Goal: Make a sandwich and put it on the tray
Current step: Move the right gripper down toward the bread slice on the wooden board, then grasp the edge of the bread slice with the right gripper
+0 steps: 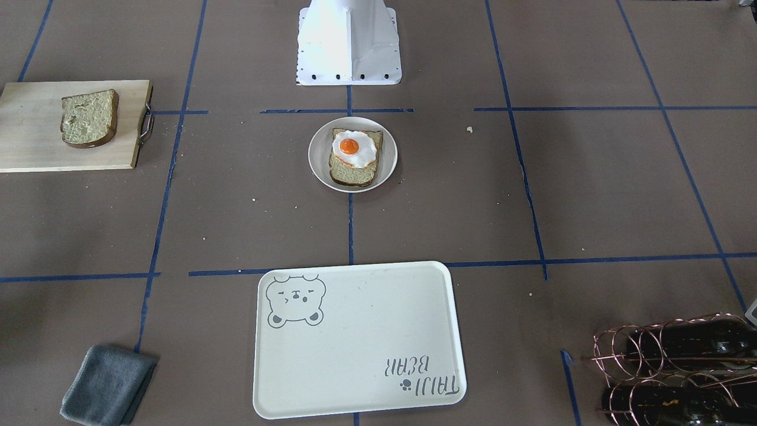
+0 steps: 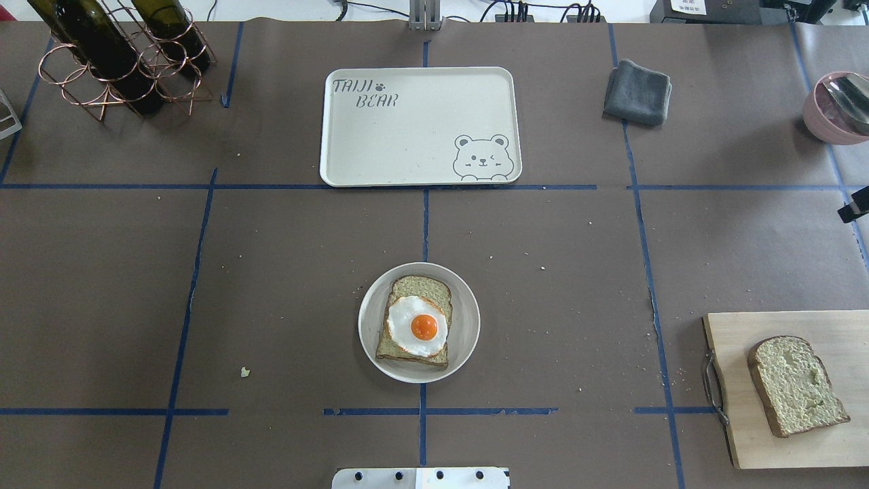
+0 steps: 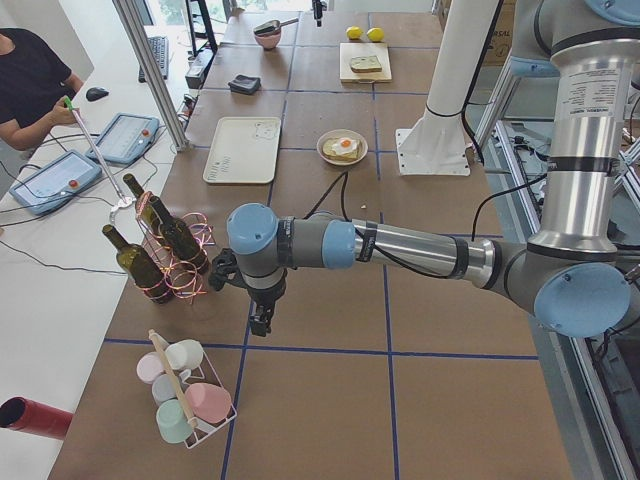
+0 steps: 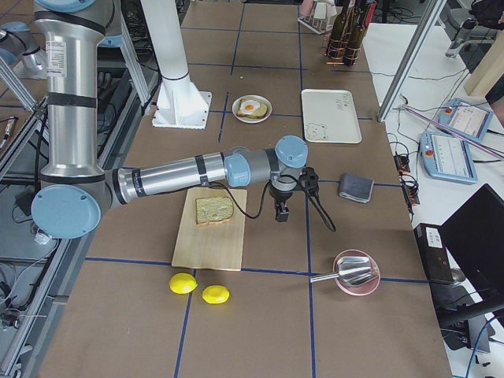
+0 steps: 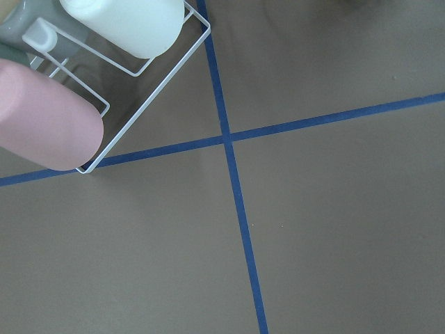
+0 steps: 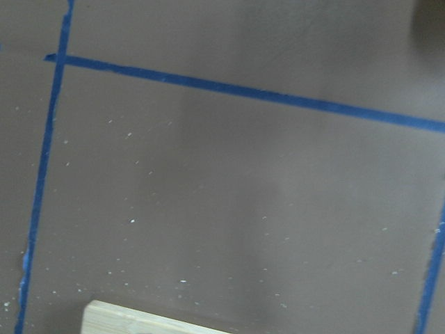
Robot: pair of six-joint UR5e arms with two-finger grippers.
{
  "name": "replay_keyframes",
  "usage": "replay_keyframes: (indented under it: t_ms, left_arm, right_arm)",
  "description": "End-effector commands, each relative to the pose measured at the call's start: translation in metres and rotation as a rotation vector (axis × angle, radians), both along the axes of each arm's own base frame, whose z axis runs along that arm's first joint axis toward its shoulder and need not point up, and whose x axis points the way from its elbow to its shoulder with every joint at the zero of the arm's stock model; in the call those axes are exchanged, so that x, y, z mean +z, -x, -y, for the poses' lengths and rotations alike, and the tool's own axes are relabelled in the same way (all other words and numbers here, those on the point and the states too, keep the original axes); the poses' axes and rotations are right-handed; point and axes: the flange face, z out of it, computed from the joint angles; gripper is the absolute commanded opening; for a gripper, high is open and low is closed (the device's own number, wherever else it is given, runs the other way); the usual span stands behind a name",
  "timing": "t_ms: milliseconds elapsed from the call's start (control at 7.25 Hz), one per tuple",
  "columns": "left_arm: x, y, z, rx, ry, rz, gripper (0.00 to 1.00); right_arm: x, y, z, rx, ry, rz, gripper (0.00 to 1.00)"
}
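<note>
One bread slice (image 2: 407, 350) lies on a small round white plate (image 2: 468, 319) at the table's middle, with the fried egg (image 2: 417, 324) on top; it also shows in the front view (image 1: 353, 148). The second bread slice (image 2: 796, 384) lies on the wooden cutting board (image 2: 747, 435). The cream bear tray (image 2: 407, 136) is bare. My left gripper (image 3: 258, 325) hangs near the wine rack, far from the food. My right gripper (image 4: 280, 214) hangs just beyond the board's far edge. I cannot tell whether either is open or shut.
A copper rack with wine bottles (image 2: 115, 54) stands at the far left corner. A folded grey cloth (image 2: 637, 92) and a pink bowl with a spoon (image 2: 838, 105) are at the far right. Two lemons (image 4: 201, 289) lie beside the board. A cup rack (image 3: 185, 400) stands by the left gripper.
</note>
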Motion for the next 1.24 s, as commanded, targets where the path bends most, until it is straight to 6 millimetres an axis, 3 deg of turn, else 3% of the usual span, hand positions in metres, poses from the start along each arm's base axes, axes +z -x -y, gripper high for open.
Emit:
replay_keyframes:
  t_ms: [0,276,552,690,828,1103]
  left_arm:
    - [-0.010,0.000,0.000,0.002,-0.026,0.001,1.00]
    - [-0.011,0.000,0.000,0.001,-0.027,0.000,1.00]
    - [-0.016,0.000,-0.001,-0.001,-0.036,-0.001,1.00]
    - [-0.018,0.000,0.000,0.001,-0.041,-0.001,1.00]
    - [-0.019,0.001,-0.001,-0.001,-0.042,0.000,1.00]
    - [-0.019,0.000,-0.001,-0.001,-0.042,-0.001,1.00]
  right_arm:
    - [0.005,0.061,-0.068,-0.008,-0.040,0.057,1.00]
    - [0.032,0.054,-0.108,0.004,0.012,0.061,1.00]
    - [0.045,0.067,-0.142,-0.012,0.027,0.099,0.95]
    - [0.066,0.071,-0.152,-0.032,0.003,0.123,0.95]
    - [0.091,0.065,-0.163,-0.019,-0.018,0.160,0.87]
    - [0.106,0.070,-0.171,-0.013,-0.004,0.159,0.85]
